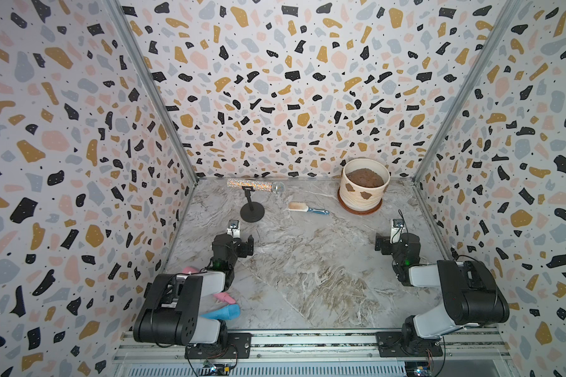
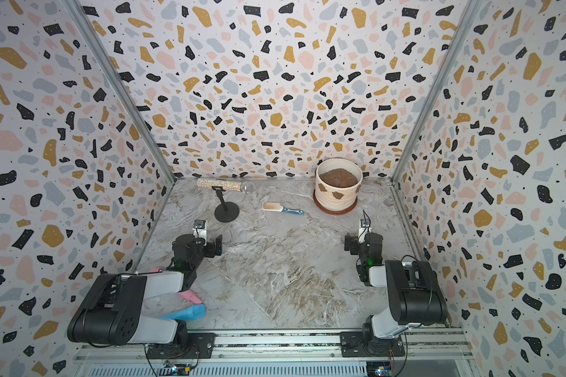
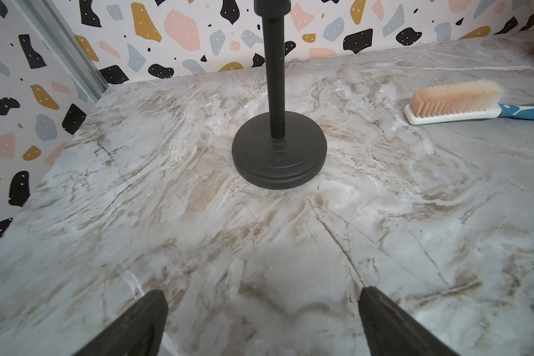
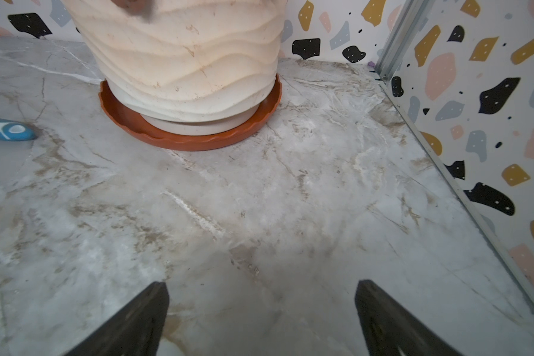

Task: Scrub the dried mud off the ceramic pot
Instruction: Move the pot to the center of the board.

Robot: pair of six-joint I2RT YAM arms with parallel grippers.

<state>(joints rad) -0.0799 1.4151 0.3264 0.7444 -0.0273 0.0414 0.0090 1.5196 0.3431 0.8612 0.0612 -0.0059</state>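
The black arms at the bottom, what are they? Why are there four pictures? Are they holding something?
They are two robot arms. Each ends in a two-fingered tool for grabbing. Two pictures come from two cameras high above, looking down at the whole table. The other two come from small cameras on the arms' wrists, so you see the left tool and the right tool from just behind. Both tools are open and hold nothing. On the marble table are a cream ceramic pot standing in a brown saucer, with brown patches of dried mud on its side, a brush with a blue handle, and a sparkly microphone on a black stand.
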